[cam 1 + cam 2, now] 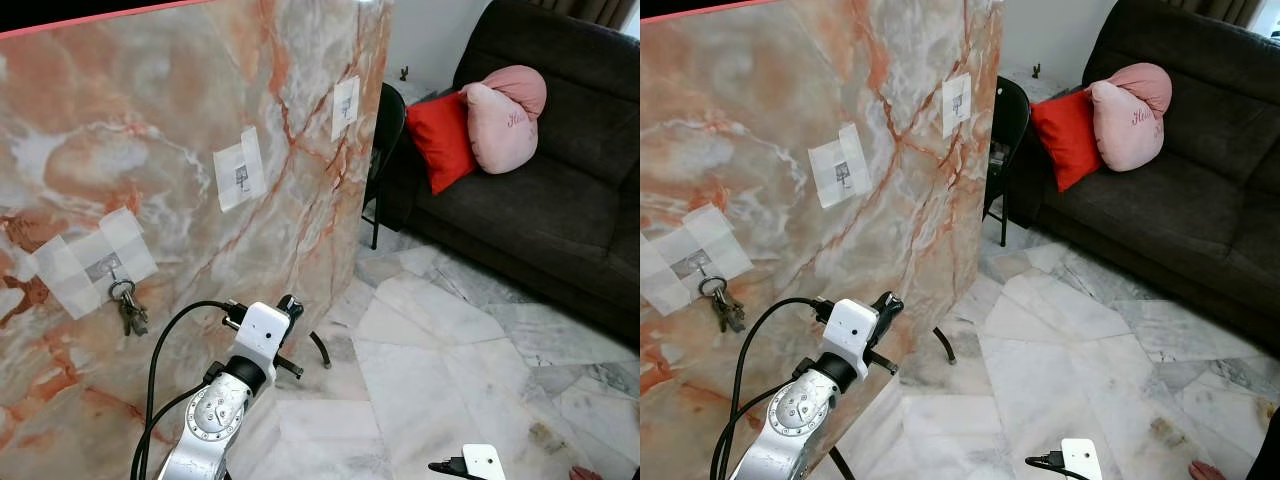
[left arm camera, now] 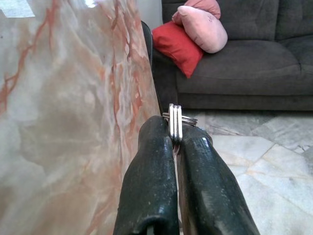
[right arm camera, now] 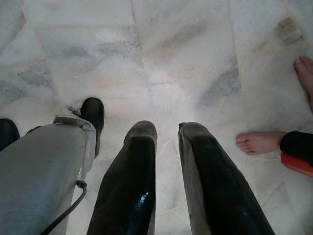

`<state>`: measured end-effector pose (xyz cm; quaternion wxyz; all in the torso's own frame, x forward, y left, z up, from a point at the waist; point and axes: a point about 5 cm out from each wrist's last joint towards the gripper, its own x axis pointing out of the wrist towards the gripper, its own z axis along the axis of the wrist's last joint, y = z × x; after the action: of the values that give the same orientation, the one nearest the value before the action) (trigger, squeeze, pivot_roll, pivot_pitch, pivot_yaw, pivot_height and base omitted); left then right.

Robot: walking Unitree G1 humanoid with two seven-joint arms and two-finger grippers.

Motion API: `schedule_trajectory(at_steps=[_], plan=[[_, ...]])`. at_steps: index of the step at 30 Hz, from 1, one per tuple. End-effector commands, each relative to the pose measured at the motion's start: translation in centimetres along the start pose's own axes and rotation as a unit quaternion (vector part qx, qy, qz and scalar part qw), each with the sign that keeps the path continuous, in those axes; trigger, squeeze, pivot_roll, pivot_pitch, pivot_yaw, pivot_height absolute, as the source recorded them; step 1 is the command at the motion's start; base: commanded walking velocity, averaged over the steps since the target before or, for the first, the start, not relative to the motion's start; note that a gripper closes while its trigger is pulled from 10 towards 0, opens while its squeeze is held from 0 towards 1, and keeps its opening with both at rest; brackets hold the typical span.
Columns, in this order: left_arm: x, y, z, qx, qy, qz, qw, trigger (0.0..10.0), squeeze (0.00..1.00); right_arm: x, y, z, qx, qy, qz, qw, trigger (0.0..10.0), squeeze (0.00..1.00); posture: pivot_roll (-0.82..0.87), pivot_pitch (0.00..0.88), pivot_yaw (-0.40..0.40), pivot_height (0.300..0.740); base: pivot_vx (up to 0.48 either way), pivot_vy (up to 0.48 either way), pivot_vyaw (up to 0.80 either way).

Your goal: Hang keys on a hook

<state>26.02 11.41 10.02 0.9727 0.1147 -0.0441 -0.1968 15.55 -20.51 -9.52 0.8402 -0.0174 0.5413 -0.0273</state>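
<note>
A tall marble-patterned board point(image 1: 180, 120) carries three small hooks on white tape patches. The nearest hook point(image 1: 108, 266) holds a bunch of keys point(image 1: 128, 308). The middle hook point(image 1: 241, 176) and the far hook point(image 1: 346, 106) are bare. My left gripper point(image 1: 289, 305) is raised close to the board's face, below the middle hook. In the left wrist view, the left gripper point(image 2: 176, 134) is shut on a silver key ring point(image 2: 175, 120); any keys on it are hidden. My right gripper point(image 3: 166, 134) hangs open above the floor.
A dark sofa point(image 1: 560, 200) with a red cushion point(image 1: 440, 135) and a pink cushion point(image 1: 505, 110) stands to the right. A black chair point(image 1: 385, 130) sits behind the board's far edge. A person's bare foot point(image 3: 257, 142) rests on the marble floor point(image 1: 450, 340) near my right gripper.
</note>
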Motion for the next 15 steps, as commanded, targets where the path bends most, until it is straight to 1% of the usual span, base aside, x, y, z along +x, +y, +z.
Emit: schedule_trajectory(at_steps=[1,6,11,12,14,15], plan=[[0.2,-0.3,0.4,0.009,-0.008,-0.003,1.000,10.0,0.00,0.0,-0.4,0.2,0.003,-0.006,-0.005,1.000,10.0,0.00,0.13,0.000,-0.109,0.740,0.000,-0.435,0.00],[0.2,-0.2,0.3,0.012,-0.004,-0.002,1.000,10.0,0.00,0.0,-0.4,0.2,0.003,-0.006,-0.006,1.000,10.0,0.00,0.13,0.000,-0.109,0.740,0.000,-0.438,0.00],[0.1,0.6,0.0,0.014,0.008,0.018,1.000,10.0,0.00,0.0,-0.4,0.2,0.002,-0.006,-0.006,1.000,10.0,0.00,0.14,0.000,-0.111,0.740,0.000,-0.410,0.00],[0.2,0.7,-0.1,0.013,0.012,0.023,1.000,10.0,0.00,0.0,-0.4,0.2,0.002,-0.006,-0.006,1.000,10.0,0.00,0.14,0.000,-0.111,0.740,0.000,-0.255,0.00],[0.3,1.1,-0.5,0.008,0.028,0.035,0.999,10.0,0.00,0.0,-0.4,0.2,0.001,-0.006,-0.006,1.000,10.0,0.00,0.14,0.000,-0.112,0.740,0.000,0.000,0.00],[0.3,1.1,-0.5,0.008,0.028,0.035,0.999,10.0,0.00,0.0,-0.4,0.2,0.001,-0.006,-0.006,1.000,10.0,0.00,0.14,0.000,-0.112,0.740,0.000,0.000,0.00]])
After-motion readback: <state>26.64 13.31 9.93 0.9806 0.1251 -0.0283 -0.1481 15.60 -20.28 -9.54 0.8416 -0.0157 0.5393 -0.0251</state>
